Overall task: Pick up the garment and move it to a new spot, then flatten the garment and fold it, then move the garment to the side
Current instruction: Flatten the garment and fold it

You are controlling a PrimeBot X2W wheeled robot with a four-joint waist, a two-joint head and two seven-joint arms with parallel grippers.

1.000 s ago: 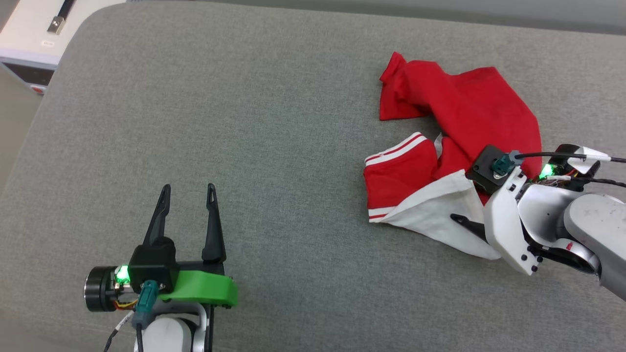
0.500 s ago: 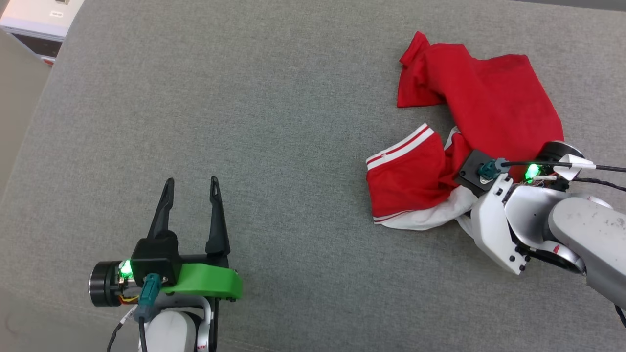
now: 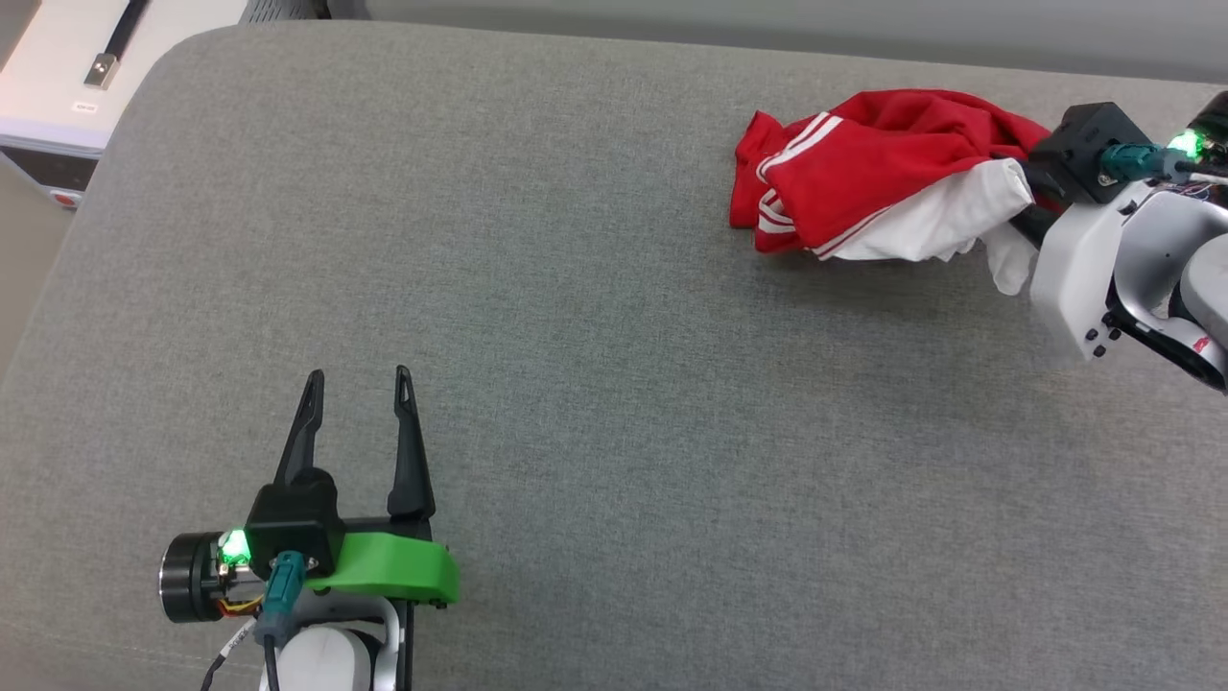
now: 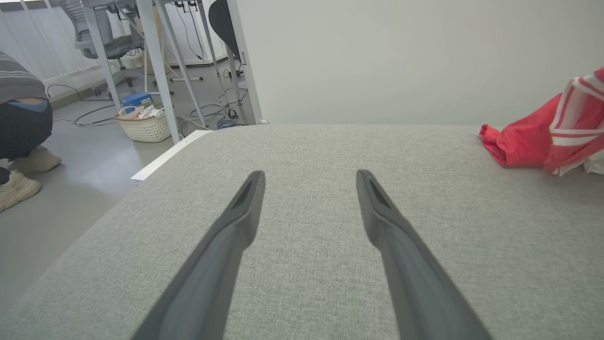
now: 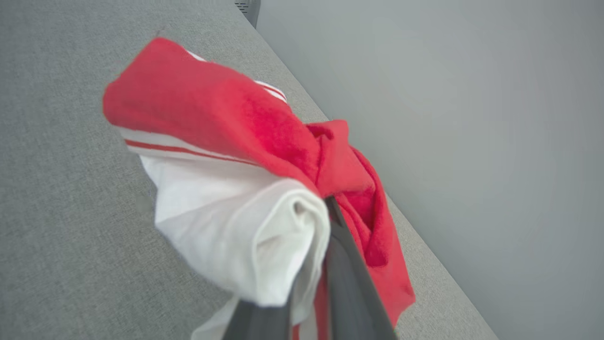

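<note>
A plain pale wall backs a wide grey fabric-covered surface (image 3: 576, 288). Off to the left a person (image 4: 23, 118) crouches on the floor near a woven basket (image 4: 144, 125).

The garment (image 3: 863, 163) is bunched at the far right of the surface, close to its back edge, gathered into a red lump with striped trim and a white sleeve showing. It hangs from the right claw (image 3: 1025, 197). Its free red end droops towards the fabric, and I cannot tell whether it touches.

To my eye the job in hand is the carry to a new spot. Done well, that means lifting the bundle fully clear so nothing drags, then bringing it to the open middle where both arms can reach. It should be lowered gently so the cloth spreads rather than landing in a heap. The hold is on a thick wad of folds rather than a clean edge, so I'd guess a jerky swing could shake it loose.

The right claw is pinched almost closed on the garment, with the white sleeve rolled over one dark finger and red folds on the other side. The left claw (image 3: 358, 374) stands spread wide over the near left of the surface, holding nothing and well apart from the cloth.
</note>
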